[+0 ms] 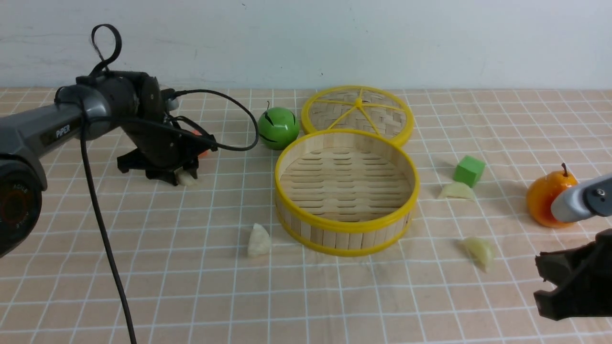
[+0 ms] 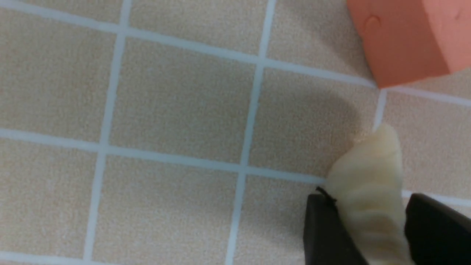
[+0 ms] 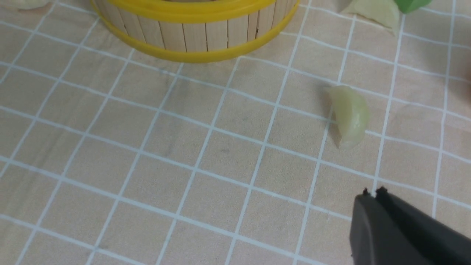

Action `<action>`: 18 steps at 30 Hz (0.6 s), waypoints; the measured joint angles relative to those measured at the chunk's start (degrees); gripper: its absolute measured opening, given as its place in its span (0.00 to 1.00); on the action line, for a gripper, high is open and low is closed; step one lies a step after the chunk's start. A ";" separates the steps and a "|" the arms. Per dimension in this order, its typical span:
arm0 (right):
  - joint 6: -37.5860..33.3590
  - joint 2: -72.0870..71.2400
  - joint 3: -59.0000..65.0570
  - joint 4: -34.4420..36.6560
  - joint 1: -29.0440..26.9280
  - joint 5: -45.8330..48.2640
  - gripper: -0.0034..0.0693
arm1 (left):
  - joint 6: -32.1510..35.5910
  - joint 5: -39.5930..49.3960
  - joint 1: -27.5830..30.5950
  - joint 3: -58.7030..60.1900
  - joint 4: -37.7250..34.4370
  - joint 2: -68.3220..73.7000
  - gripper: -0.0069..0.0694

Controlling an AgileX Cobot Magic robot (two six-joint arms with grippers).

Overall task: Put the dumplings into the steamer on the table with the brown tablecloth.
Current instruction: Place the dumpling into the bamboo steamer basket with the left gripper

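Observation:
The empty bamboo steamer [image 1: 346,224] stands mid-table on the brown tablecloth [image 1: 191,286]. My left gripper [image 1: 184,177] is down on the cloth far left of it, its black fingers on both sides of a cream dumpling [image 2: 371,165], and the left gripper [image 2: 368,197] is still closing on it. Three more dumplings lie loose: one [image 1: 258,240] left of the steamer's front, one [image 1: 457,191] beside the green cube, one [image 1: 479,251] at front right. My right gripper [image 3: 372,191] hovers shut and empty a short way from that last dumpling [image 3: 349,114].
A woven lid with yellow spokes [image 1: 357,112] leans behind the steamer, and a green toy fruit [image 1: 278,127] sits to its left. A green cube [image 1: 469,170] and an orange fruit [image 1: 545,193] are on the right. An orange cube [image 2: 412,36] lies close to the dumpling at my left gripper.

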 joint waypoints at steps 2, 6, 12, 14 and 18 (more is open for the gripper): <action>0.00 0.00 0.00 0.05 0.00 0.00 0.06 | 1.41 0.38 0.00 0.00 0.00 0.00 0.34; 0.00 0.00 0.00 0.19 0.00 -0.12 0.06 | 2.84 0.78 0.00 -0.07 -0.07 -0.12 0.30; 0.00 0.00 0.00 0.19 0.00 -0.31 0.06 | 8.65 6.16 -2.62 -0.01 -4.68 -5.27 0.30; 0.00 0.00 0.00 0.19 0.00 -0.43 0.06 | 12.52 6.34 -6.24 -0.01 -7.12 -8.61 0.30; 0.00 0.00 0.00 0.19 0.00 -0.55 0.06 | 15.46 4.00 -13.91 -0.18 -9.65 -12.89 0.30</action>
